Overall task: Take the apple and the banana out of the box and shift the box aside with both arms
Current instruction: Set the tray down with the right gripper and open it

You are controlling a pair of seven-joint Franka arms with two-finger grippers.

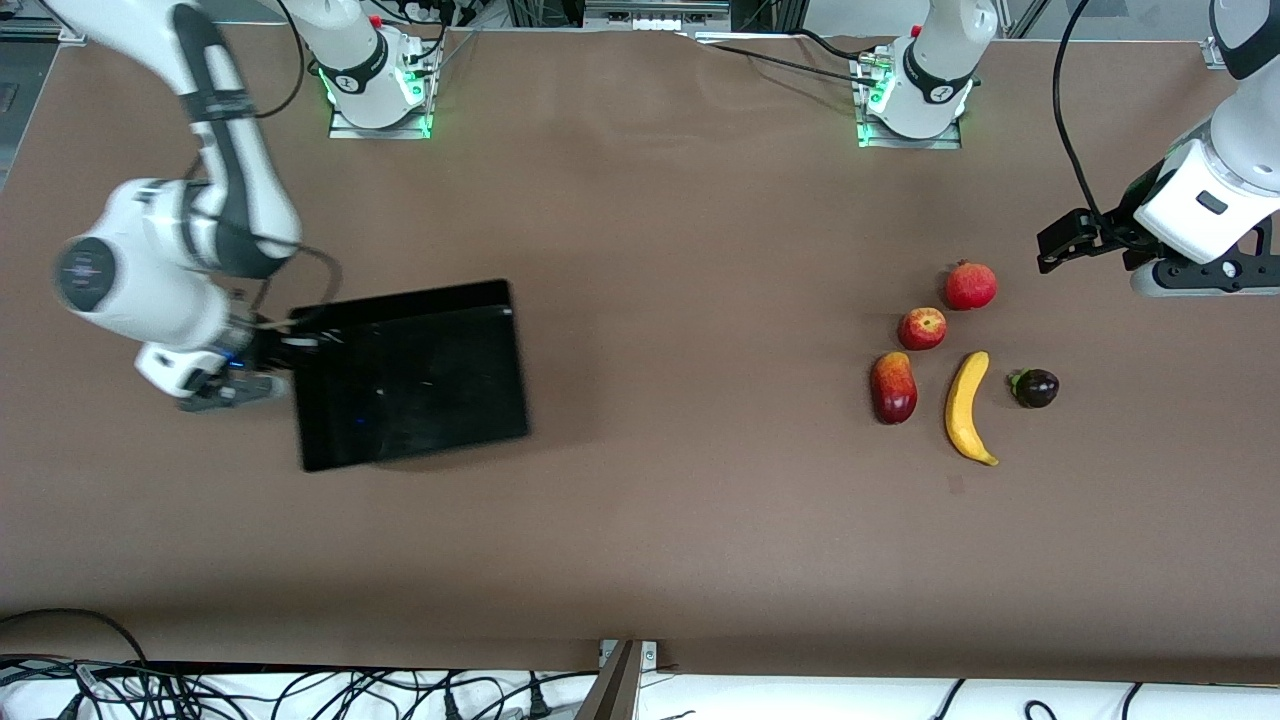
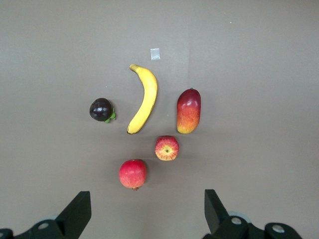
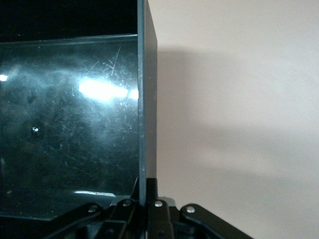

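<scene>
The black box is at the right arm's end of the table. My right gripper is shut on its side wall; the right wrist view shows the wall pinched in the gripper. The yellow banana and the red-yellow apple lie toward the left arm's end; both also show in the left wrist view, banana and apple. My left gripper is open and empty in the air, over bare table beside the fruits, and shows wide open in its wrist view.
Around the banana and apple lie a round red fruit, a red-yellow mango and a small dark purple fruit. A small square mark is on the table nearer the front camera than the banana.
</scene>
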